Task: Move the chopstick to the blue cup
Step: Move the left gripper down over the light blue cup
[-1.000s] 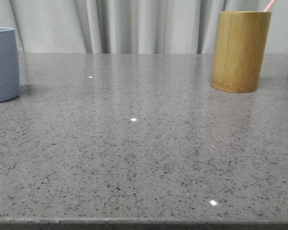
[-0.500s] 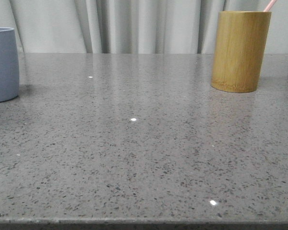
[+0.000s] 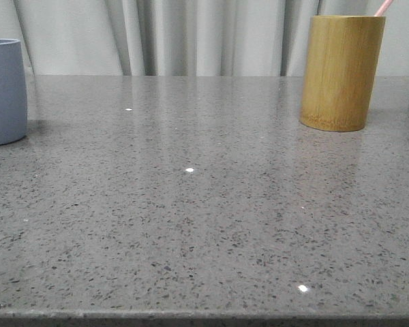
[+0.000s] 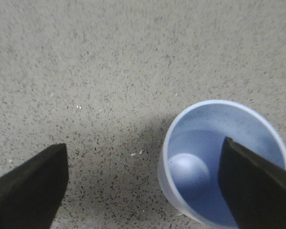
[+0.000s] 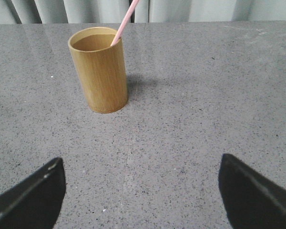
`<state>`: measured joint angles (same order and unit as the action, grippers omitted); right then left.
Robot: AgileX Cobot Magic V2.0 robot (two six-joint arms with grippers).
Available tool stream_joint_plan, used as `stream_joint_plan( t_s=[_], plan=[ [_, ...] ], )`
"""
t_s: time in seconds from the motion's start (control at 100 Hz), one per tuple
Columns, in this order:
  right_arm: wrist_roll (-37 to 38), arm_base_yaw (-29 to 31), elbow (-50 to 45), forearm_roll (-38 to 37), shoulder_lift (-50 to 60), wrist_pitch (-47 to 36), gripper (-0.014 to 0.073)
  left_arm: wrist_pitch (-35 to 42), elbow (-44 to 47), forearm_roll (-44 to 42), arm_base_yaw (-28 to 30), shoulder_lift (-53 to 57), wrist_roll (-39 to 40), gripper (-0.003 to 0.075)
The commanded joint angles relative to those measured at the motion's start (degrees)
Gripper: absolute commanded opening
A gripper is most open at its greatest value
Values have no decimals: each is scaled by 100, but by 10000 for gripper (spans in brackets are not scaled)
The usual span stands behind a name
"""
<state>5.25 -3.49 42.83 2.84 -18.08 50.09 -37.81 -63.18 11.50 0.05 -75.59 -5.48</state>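
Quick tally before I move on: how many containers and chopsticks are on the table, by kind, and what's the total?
Blue cup: 1
Bamboo holder: 1
Chopstick: 1, pink, standing tilted in the bamboo holder
Total: 3

Left gripper — jaws held wide apart, nothing gripped between the dark fingers. Right gripper — jaws likewise spread wide, both dark fingertips seen empty, pointed downward.
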Motion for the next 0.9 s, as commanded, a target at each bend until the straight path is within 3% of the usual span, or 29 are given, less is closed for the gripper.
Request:
stream_joint_plan(
  t_s=[0.0, 0.31, 0.43, 0.7, 0.89],
  plan=[
    [-14, 26, 180, 16, -119, -456, 645, 412, -202, 130, 16, -19, 5, 617],
    [-14, 26, 180, 16, -119, -456, 645, 568, -202, 173, -246, -447, 5, 588],
    [-14, 26, 180, 16, -119, -456, 645, 621, -202, 225, -277, -515, 5, 464],
    [-14, 26, 180, 16, -119, -358, 645, 636, -202, 262, -277, -491, 5, -19],
    [-14, 26, 180, 16, -119, -352, 645, 262, -464, 552, -455, -474, -50, -19]
  ],
)
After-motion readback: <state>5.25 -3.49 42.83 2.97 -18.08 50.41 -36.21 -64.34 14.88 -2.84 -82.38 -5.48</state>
